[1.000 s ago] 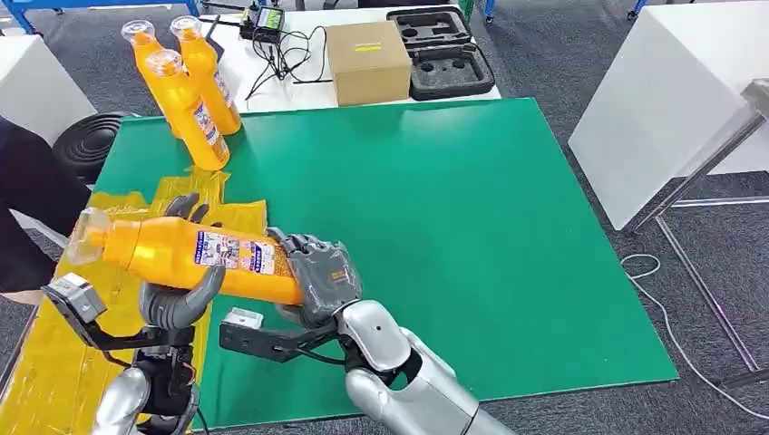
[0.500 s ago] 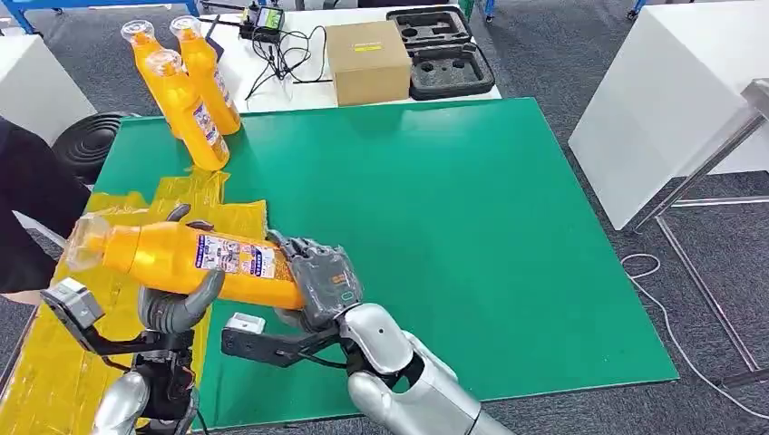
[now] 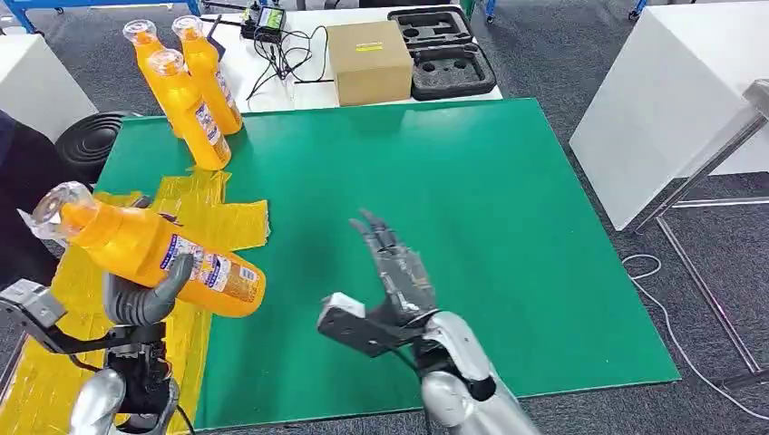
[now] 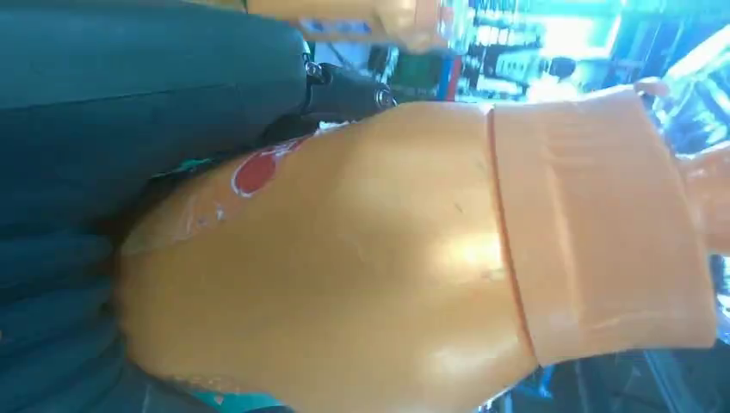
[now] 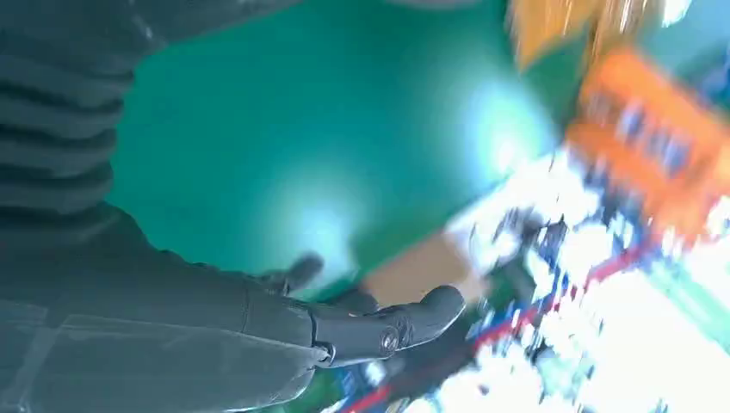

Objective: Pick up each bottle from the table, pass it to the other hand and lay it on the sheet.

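The right robot hand has let go and spread its fingers; the bottle, now gripped by the left robot hand alone, hangs above the yellow sheet, so only the laying remains.

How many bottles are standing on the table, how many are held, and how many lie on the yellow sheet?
Standing bottles on the table: 3
Held bottle in the left hand: 1
Lying on the yellow sheet: 0
Total bottles: 4
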You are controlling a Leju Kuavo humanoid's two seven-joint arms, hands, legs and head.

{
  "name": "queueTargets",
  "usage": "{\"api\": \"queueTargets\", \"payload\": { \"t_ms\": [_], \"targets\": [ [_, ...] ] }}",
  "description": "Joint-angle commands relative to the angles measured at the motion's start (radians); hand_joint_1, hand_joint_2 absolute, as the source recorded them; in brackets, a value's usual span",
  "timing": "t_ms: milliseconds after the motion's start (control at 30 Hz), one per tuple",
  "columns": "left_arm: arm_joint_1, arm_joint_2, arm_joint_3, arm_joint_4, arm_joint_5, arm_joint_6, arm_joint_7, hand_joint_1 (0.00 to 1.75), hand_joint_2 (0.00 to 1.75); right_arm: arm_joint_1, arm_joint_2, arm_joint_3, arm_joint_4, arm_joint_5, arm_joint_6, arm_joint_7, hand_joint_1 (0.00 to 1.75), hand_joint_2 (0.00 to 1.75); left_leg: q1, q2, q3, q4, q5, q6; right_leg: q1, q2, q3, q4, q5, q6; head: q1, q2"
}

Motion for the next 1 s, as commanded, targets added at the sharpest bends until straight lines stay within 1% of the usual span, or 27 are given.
{"api": "queueTargets", "payload": {
  "t_ms": [33,100,133,167,200,233,267,300,333,367,400,433,467,500,533,567,600,633,700,733,800,833,867,900,933,967,1000],
  "targets": [
    [-0.014,0.002,0.057,0.051,0.008,-0.01,-0.004,1.75,1.75,0.08,-0.083,-0.157,-0.154,0.012,0.001,-0.027,0.0,0.0,0.0,-0.001,0.003,-0.001,-0.001,-0.001,0.0,-0.002,0.003,-0.001,-0.001,-0.001,0.0,0.0],
    [-0.006,0.013,0.062,0.051,-0.026,0.01,-0.019,1.75,1.75,0.133,-0.12,-0.184,-0.2,0.01,-0.05,-0.02,0.0,0.0,0.0,0.0,0.006,-0.001,-0.003,-0.002,0.0,-0.002,0.006,0.0,-0.002,-0.001,0.0,0.0],
    [-0.007,0.019,0.066,0.056,-0.049,0.02,-0.03,1.75,1.75,0.173,-0.137,-0.211,-0.231,0.014,-0.083,-0.027,0.0,0.0,0.0,-0.003,0.004,-0.001,-0.002,-0.001,0.001,-0.004,0.005,-0.001,-0.002,-0.001,-0.001,0.0],
    [-0.012,0.03,0.071,0.061,-0.137,0.071,-0.065,1.75,1.75,0.239,-0.149,-0.254,-0.285,0.015,-0.112,-0.04,0.0,0.0,0.001,-0.004,0.007,-0.001,-0.003,-0.002,0.001,-0.006,0.008,-0.001,-0.003,-0.001,0.0,0.0],
    [-0.011,0.038,0.075,0.061,-0.224,0.129,-0.088,1.75,1.75,0.288,-0.153,-0.286,-0.329,0.009,-0.123,-0.062,0.0,0.0,0.0,-0.005,0.005,-0.002,-0.001,-0.001,0.001,-0.007,0.005,-0.001,-0.003,-0.001,-0.001,0.0],
    [-0.006,0.049,0.076,0.057,-0.329,0.198,-0.111,1.75,1.75,0.333,-0.15,-0.32,-0.371,-0.019,-0.127,-0.095,0.0,0.0,0.001,-0.007,0.007,-0.002,-0.002,-0.001,0.001,-0.01,0.008,-0.001,-0.005,-0.001,0.0,0.0],
    [-0.001,0.051,0.081,0.051,-0.328,0.201,-0.111,1.75,1.75,0.36,-0.154,-0.333,-0.399,-0.027,-0.122,-0.108,0.0,0.0,0.0,-0.007,0.004,-0.001,-0.001,-0.001,0.001,-0.008,0.005,-0.001,-0.004,0.0,0.0,0.0],
    [0.006,0.057,0.078,0.05,-0.535,0.331,-0.143,1.75,1.75,0.383,-0.146,-0.354,-0.425,-0.023,-0.136,-0.116,0.0,0.0,0.001,-0.008,0.007,-0.001,-0.003,-0.001,0.001,-0.01,0.008,-0.001,-0.006,-0.001,0.0,0.0],
    [0.02,0.058,0.082,0.046,-0.722,0.448,-0.146,1.75,1.75,0.404,-0.136,-0.374,-0.452,-0.028,-0.136,-0.137,0.0,0.0,0.001,-0.004,0.003,-0.001,-0.002,-0.001,0.001,-0.005,0.004,0.0,-0.004,0.0,0.0,0.0],
    [0.037,0.056,0.076,0.044,-0.92,0.561,-0.131,1.75,1.75,0.423,-0.133,-0.387,-0.482,-0.053,-0.127,-0.153,0.0,0.0,0.001,-0.003,0.006,-0.001,-0.004,-0.001,0.001,-0.005,0.007,0.0,-0.005,-0.001,0.0,0.0],
    [0.043,0.032,0.089,0.052,-1.074,0.655,-0.109,1.75,1.75,0.425,-0.135,-0.392,-0.496,-0.045,-0.114,-0.154,0.0,0.0,0.0,-0.003,0.01,-0.001,-0.006,-0.002,0.001,-0.005,0.01,0.0,-0.007,-0.001,-0.001,0.0],
    [0.047,0.03,0.077,0.059,-1.107,0.669,-0.106,1.75,1.75,0.421,-0.135,-0.396,-0.501,-0.053,-0.104,-0.15,0.0,0.0,0.0,-0.002,0.005,-0.001,-0.005,-0.002,0.0,-0.003,0.006,0.0,-0.005,0.0,0.0,0.0],
    [0.039,0.011,0.105,0.083,-1.285,0.703,-0.066,1.75,1.75,0.403,-0.151,-0.388,-0.494,-0.076,-0.082,-0.151,0.0,0.0,0.0,-0.002,0.007,0.0,-0.007,-0.002,0.001,-0.003,0.008,0.0,-0.006,0.0,0.0,0.0],
    [0.023,0.001,0.107,0.11,-1.362,0.703,-0.041,1.75,1.75,0.379,-0.167,-0.384,-0.476,-0.098,-0.064,-0.148,0.0,0.0,0.0,-0.001,0.007,-0.001,-0.006,-0.003,0.0,-0.002,0.007,0.0,-0.006,0.0,-0.001,0.0],
    [0.006,-0.002,0.121,0.148,-1.475,0.703,0.004,1.75,1.75,0.353,-0.18,-0.381,-0.453,-0.119,-0.054,-0.151,0.0,0.0,0.0,0.0,0.011,0.0,-0.008,-0.003,0.0,-0.002,0.01,0.0,-0.007,-0.001,-0.001,0.0],
    [-0.016,0.012,0.104,0.196,-1.534,0.703,0.046,1.75,1.75,0.318,-0.188,-0.378,-0.423,-0.139,-0.047,-0.149,0.0,0.0,0.0,0.0,0.015,-0.001,-0.009,-0.004,0.0,-0.003,0.014,-0.001,-0.008,-0.001,-0.001,0.0],
    [-0.028,0.018,0.106,0.226,-1.576,0.703,0.069,1.75,1.75,0.3,-0.189,-0.376,-0.41,-0.149,-0.041,-0.148,0.0,0.0,0.0,-0.002,0.015,-0.001,-0.009,-0.004,0.0,-0.005,0.015,-0.001,-0.008,-0.001,0.0,0.0],
    [-0.037,0.032,0.095,0.259,-1.609,0.703,0.093,1.75,1.75,0.284,-0.189,-0.371,-0.4,-0.154,-0.037,-0.148,0.0,0.0,0.0,-0.002,0.008,-0.002,-0.004,-0.003,0.0,-0.003,0.007,-0.002,-0.005,-0.001,0.0,0.0],
    [-0.037,0.032,0.095,0.259,-1.609,0.703,0.093,1.75,1.75,0.284,-0.189,-0.371,-0.4,-0.154,-0.037,-0.148,0.0,0.0,-0.001,-0.001,0.01,-0.002,-0.005,-0.003,0.0,-0.002,0.008,-0.002,-0.006,-0.002,0.0,0.0],
    [-0.037,0.032,0.095,0.259,-1.609,0.703,0.093,1.75,1.75,0.284,-0.189,-0.371,-0.4,-0.154,-0.037,-0.148,0.0,0.0,0.0,0.0,0.006,-0.002,-0.004,-0.003,0.0,-0.001,0.006,-0.001,-0.005,-0.002,0.0,0.0],
    [-0.046,0.05,0.086,0.323,-1.616,0.703,0.101,1.75,1.75,0.273,-0.191,-0.362,-0.395,-0.161,-0.026,-0.145,0.0,0.0,0.0,0.001,0.01,-0.002,-0.005,-0.003,0.0,-0.002,0.009,-0.001,-0.005,-0.003,0.0,0.0],
    [-0.047,0.078,0.063,0.368,-1.636,0.703,0.133,1.75,1.75,0.264,-0.196,-0.355,-0.388,-0.17,-0.02,-0.144,0.0,0.0,0.0,0.001,0.007,-0.002,-0.003,-0.002,0.0,-0.001,0.006,-0.001,-0.004,-0.002,0.0,0.0],
    [-0.039,0.097,0.045,0.398,-1.649,0.703,0.167,1.75,1.75,0.257,-0.198,-0.349,-0.38,-0.174,-0.021,-0.146,0.0,0.0,-0.001,0.001,0.007,-0.003,-0.002,-0.002,0.0,-0.001,0.006,-0.001,-0.002,-0.002,-0.001,0.0],
    [-0.037,0.098,0.048,0.398,-1.649,0.703,0.169,1.75,1.75,0.256,-0.198,-0.349,-0.378,-0.174,-0.021,-0.146,0.0,0.0,-0.001,0.001,0.012,-0.004,-0.004,-0.002,0.0,-0.001,0.01,-0.002,-0.003,-0.002,0.0,0.0],
    [-0.037,0.098,0.048,0.398,-1.649,0.703,0.169,1.75,1.75,0.256,-0.198,-0.349,-0.378,-0.174,-0.021,-0.146,0.0,0.0,-0.001,0.001,0.007,-0.003,-0.002,-0.001,0.0,-0.001,0.006,-0.001,-0.002,-0.001,0.0,0.0],
    [-0.037,0.098,0.048,0.398,-1.649,0.703,0.169,1.75,1.75,0.256,-0.198,-0.349,-0.378,-0.174,-0.021,-0.146,0.0,0.0,-0.001,0.001,0.012,-0.003,-0.004,-0.002,0.0,-0.001,0.011,-0.002,-0.004,-0.002,0.0,0.0],
    [-0.037,0.098,0.048,0.398,-1.649,0.703,0.169,1.75,1.75,0.256,-0.198,-0.349,-0.378,-0.174,-0.021,-0.146,0.0,0.0,0.0,0.002,0.013,-0.003,-0.005,-0.002,0.001,-0.001,0.012,-0.002,-0.005,-0.002,-0.001,0.0]
  ]
}}
